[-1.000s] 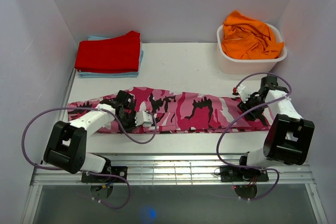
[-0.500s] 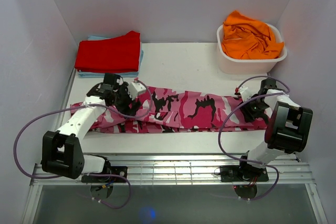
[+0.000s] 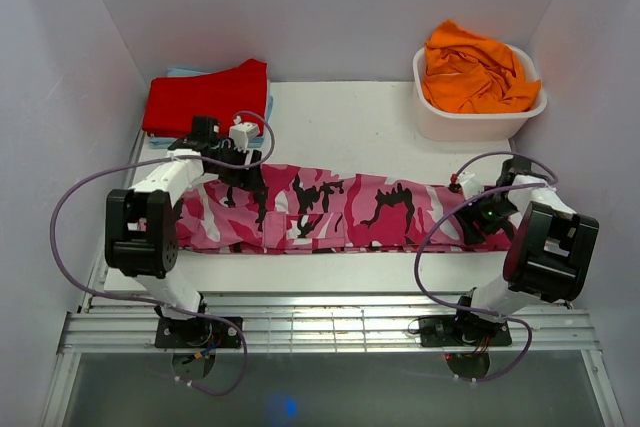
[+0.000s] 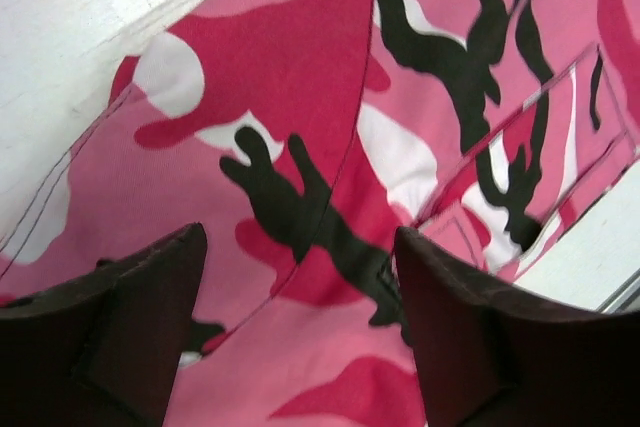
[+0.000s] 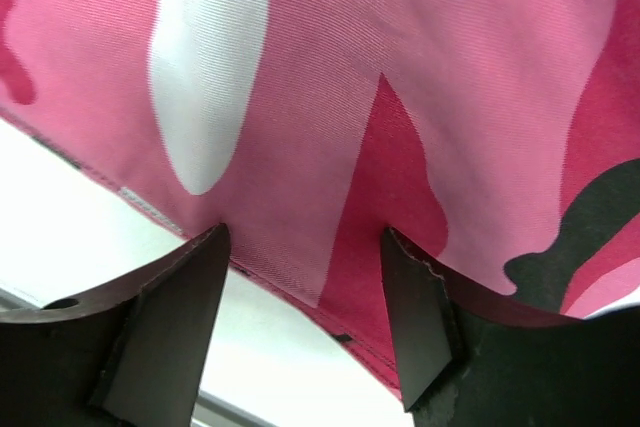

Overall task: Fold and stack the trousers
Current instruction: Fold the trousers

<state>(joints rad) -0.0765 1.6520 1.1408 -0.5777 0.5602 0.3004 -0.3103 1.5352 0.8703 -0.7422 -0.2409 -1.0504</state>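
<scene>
Top view: the trousers (image 3: 340, 212) lay stretched flat along the near half of the table (image 3: 360, 117), running from its left edge almost to its right edge. They looked doubled lengthwise, one leg over the other. The left gripper (image 3: 243, 173) hung over the far-left part of the cloth, just near of the red garment (image 3: 208, 99) stacked in the far-left corner. The right gripper (image 3: 483, 219) sat at the right end of the cloth. The orange garment (image 3: 475, 72) was heaped in the tub (image 3: 470, 125) at the far-right corner, well clear.

Left wrist view: the fingers (image 4: 150, 317) were spread wide with nothing between them, just camo fabric and a seam line underneath, and bare table showing at both corners of the shot.

Right wrist view: the fingers (image 5: 170, 317) also stood apart, hovering over the hem edge. The cloth lay flat below them and wasn't pinched.

So it looked like a regrip before the crosswise fold. To do it well, each claw would probably want to come down right at an edge and catch both layers, not just the top one. The right one already had the hem lined up. Lifting both ends evenly should keep the long edges matched, otherwise the halves could skew and bunch
</scene>
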